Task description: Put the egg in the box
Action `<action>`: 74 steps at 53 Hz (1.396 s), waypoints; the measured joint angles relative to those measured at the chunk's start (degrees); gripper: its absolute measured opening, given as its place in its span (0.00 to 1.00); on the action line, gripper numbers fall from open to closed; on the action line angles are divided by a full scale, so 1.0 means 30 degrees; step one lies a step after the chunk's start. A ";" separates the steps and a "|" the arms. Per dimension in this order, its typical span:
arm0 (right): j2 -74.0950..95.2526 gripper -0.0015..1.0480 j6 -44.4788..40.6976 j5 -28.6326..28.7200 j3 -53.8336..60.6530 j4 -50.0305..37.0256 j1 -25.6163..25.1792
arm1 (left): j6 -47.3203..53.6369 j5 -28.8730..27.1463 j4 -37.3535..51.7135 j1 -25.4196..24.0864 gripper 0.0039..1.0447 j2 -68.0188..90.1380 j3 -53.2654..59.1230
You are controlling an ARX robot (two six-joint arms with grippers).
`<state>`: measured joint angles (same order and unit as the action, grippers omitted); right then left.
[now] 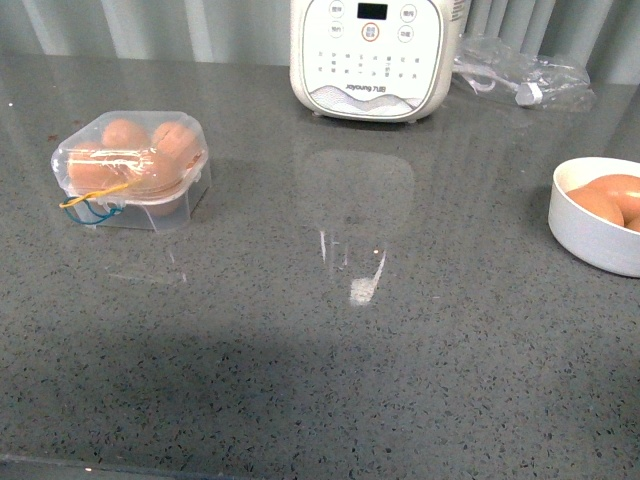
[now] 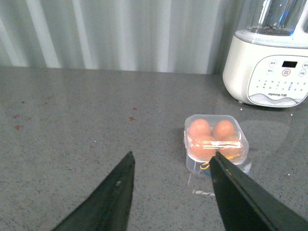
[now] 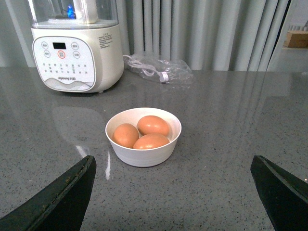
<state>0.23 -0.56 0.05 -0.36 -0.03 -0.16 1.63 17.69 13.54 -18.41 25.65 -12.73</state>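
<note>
Here, both tools, left tool [image 2: 171, 192] and right tool [image 3: 173, 192], hang spread and empty; the eggs [image 3: 143, 134] sit in a white bowl [image 3: 143, 155], well apart from the box [image 1: 133, 170], whose lid seems shut, likely blocking any drop-in.

Bowl [image 1: 590, 235] cut by front view's edge; appliance [image 1: 372, 55] top cropped

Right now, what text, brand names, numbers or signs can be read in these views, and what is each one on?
"Joyoung" plus a few characters I cannot make out: brand line low on the front panel of the white appliance.
Button labels and the dark display on that panel: too small and blurred to read.
Box, bowl, clear bag: no text visible.
</note>
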 joint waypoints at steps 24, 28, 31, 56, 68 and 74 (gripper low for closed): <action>0.0000 0.93 0.0000 0.0000 0.0000 0.0007 0.0000 | -0.0517 -0.3497 -0.0758 0.3628 0.03 -0.3045 0.2535; 0.0000 0.93 0.0000 0.0000 0.0000 0.0000 0.0000 | -0.0546 -0.5770 -0.1100 0.5450 0.03 -0.3687 0.2841; 0.0000 0.93 0.0000 -0.0007 0.0000 0.0000 0.0000 | -0.0568 -0.5858 -0.1195 0.5850 0.03 -0.3942 0.2936; 0.0000 0.93 0.0000 0.0000 0.0000 0.0000 0.0000 | -0.0583 -0.5909 -0.4510 0.6142 0.03 -0.8473 0.3694; 0.0000 0.93 0.0000 0.0000 0.0000 0.0007 0.0000 | -0.0583 -0.5909 -0.4510 0.6149 0.03 -0.8480 0.3694; 0.0000 0.93 0.0000 0.0000 0.0000 0.0000 0.0000 | -0.0590 -0.5909 -0.4510 0.6149 0.06 -0.8480 0.3694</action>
<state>0.23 -0.56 0.05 -0.36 -0.03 -0.16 -0.14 -0.03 0.01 0.03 0.21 -1.65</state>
